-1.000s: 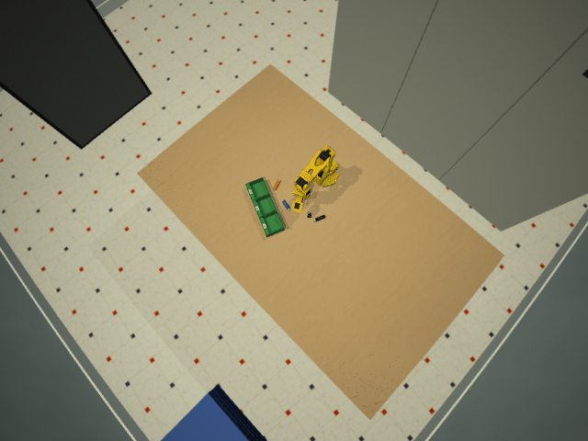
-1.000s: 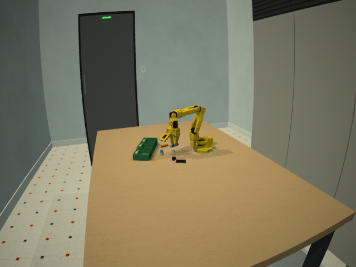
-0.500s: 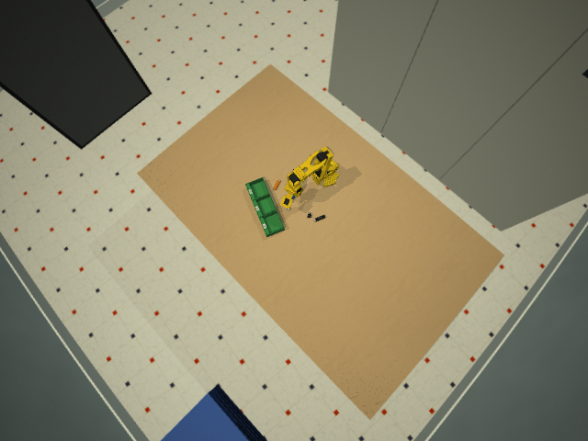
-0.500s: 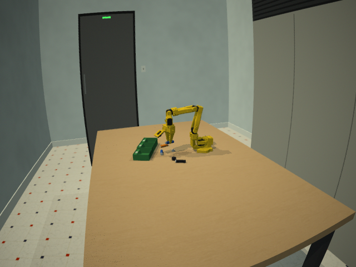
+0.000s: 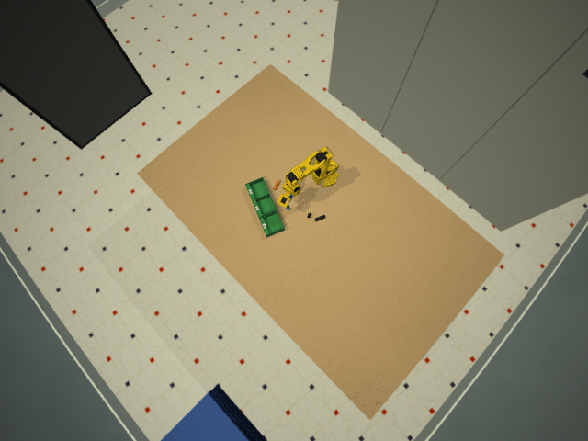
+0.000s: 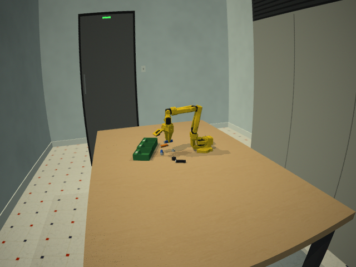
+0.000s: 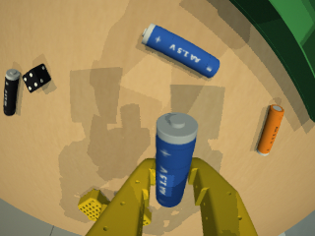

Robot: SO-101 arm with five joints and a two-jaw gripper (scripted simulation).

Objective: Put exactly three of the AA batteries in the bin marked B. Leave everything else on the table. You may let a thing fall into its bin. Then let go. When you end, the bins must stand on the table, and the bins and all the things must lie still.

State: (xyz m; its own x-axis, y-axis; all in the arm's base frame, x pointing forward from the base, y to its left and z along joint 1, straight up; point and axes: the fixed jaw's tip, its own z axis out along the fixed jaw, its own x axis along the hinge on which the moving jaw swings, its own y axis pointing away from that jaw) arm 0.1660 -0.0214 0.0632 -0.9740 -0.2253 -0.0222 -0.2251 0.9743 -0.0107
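My gripper [image 5: 289,196] [image 6: 168,141] [image 7: 171,178] is holding one AA [image 6: 168,141] [image 7: 176,159]; another [image 5: 288,207] [image 6: 161,152] [image 7: 181,51] is lying outside the bins [image 5: 283,228] [image 6: 141,157] [image 7: 303,74]; B's count I cannot tell.

gripper [image 5: 288,197] [image 6: 168,141] [image 7: 172,169] nearer the green bins [image 5: 265,207] [image 6: 141,157] [image 7: 276,44], held blue battery [image 5: 290,196] [image 6: 166,141] [image 7: 173,156] carried along
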